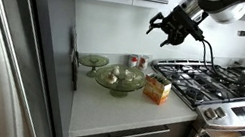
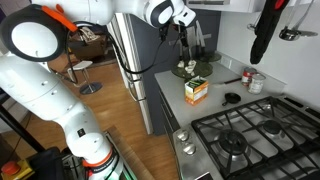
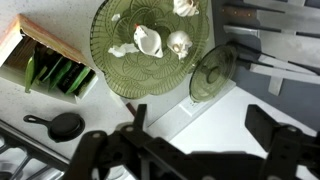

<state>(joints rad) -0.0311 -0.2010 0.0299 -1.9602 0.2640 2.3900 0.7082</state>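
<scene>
**Fingers wide open, bowl off to one side and well below**

The fingers [image 3: 283, 138] are spread apart with nothing between them, hanging high over the table [image 1: 106, 106].

The nearest thing is the green glass bowl [image 3: 150, 45], which has a few pale lumps in it. It isn't straight underneath. In the wrist view it sits up ahead of the fingertips, and in an exterior view the bowl [image 1: 121, 78] is off toward the fridge side, with the fingers more above the box [image 1: 157, 89] by the stove [image 1: 211, 84].

The bowl is round, so there's no long axis to line up with. A small glass dish [image 3: 212, 72] sits just beside its rim, and a little black skillet [image 3: 65, 125] lies apart on the box side.
</scene>
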